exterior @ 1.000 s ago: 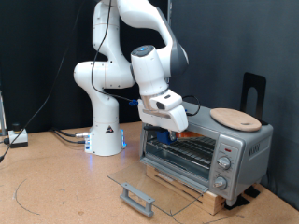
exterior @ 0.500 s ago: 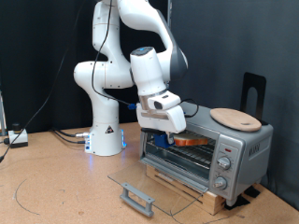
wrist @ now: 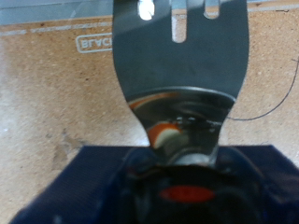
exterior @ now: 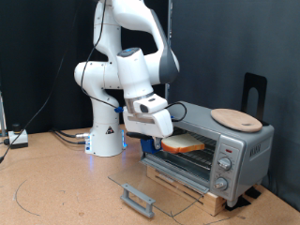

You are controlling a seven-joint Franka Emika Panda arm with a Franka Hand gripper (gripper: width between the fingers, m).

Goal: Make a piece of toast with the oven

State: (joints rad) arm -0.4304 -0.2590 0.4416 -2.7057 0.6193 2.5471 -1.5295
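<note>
Pincer (exterior: 150, 131): closed on the spatula.
Piece of toast (exterior: 183, 143): just outside the oven (exterior: 211, 150) (door down).

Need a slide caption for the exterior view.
Gripper holds toast on a spatula just outside the open oven.

Exterior view: mid-distance, facing oven (exterior: 211, 150) front. Wrist view: close, looking down at tabletop (wrist: 56, 103).

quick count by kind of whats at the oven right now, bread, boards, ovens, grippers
piece of toast: 1
round wooden board on top of the oven: 1
oven, door down: 1
gripper, at the oven mouth beside the toast: 1
total: 4
</note>
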